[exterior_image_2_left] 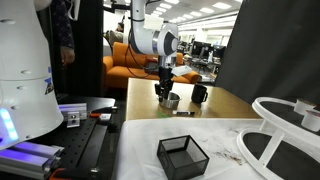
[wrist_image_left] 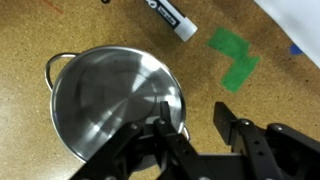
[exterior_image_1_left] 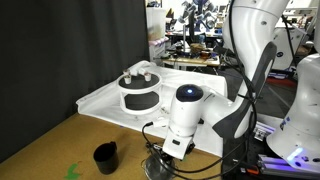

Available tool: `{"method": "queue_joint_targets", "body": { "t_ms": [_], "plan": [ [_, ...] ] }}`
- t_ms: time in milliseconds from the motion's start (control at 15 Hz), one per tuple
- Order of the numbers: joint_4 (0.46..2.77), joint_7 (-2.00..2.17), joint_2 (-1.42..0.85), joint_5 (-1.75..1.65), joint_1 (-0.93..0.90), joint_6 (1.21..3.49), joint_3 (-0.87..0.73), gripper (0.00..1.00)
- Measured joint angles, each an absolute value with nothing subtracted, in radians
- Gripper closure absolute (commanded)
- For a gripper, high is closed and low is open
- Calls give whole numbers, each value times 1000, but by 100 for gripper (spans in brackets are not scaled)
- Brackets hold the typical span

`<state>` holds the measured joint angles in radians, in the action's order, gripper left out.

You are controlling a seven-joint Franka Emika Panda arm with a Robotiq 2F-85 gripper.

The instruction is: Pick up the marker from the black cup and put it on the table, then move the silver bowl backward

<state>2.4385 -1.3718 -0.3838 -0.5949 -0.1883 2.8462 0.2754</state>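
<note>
We had the silver bowl (wrist_image_left: pixel 110 100) gleaming in the wrist view: smooth brushed metal, mirror-bright along the rim. Under it the table (wrist_image_left: pixel 40 25) looked matt and grainy, a speckled brown like pressed wood. The green tape (wrist_image_left: pixel 232 60) on it was flat and dull. The marker (wrist_image_left: pixel 165 13) looked like smooth plastic, black with a white end. The gripper (wrist_image_left: pixel 195 120) was matt black. In an exterior view the white cloth (exterior_image_1_left: pixel 100 100) looked soft and the arm's shell (exterior_image_1_left: pixel 186 105) glossy white.

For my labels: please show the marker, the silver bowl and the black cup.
marker (wrist_image_left: pixel 170 17), wrist view, middle of barrel.
silver bowl (wrist_image_left: pixel 100 100), wrist view, inner floor.
black cup (exterior_image_1_left: pixel 105 157), exterior view, outer wall.
</note>
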Motion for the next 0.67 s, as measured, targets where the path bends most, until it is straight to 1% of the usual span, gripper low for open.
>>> {"method": "queue_joint_targets", "body": {
  "t_ms": [200,267,333,467,533,600,667],
  "plan": [
    [2439,-1372,-384,-595,-188,2846,275,50],
    [2439,-1372,-384,-595,-188,2846,275,25],
    [2439,-1372,-384,-595,-188,2846,275,24],
    [2439,-1372,-384,-595,-189,2847,275,12],
    [2439,-1372,-384,-595,-189,2848,275,5],
    [2439,-1372,-384,-595,-189,2848,275,1],
    [2439,-1372,-384,-595,-190,2848,275,0]
  ]
}}
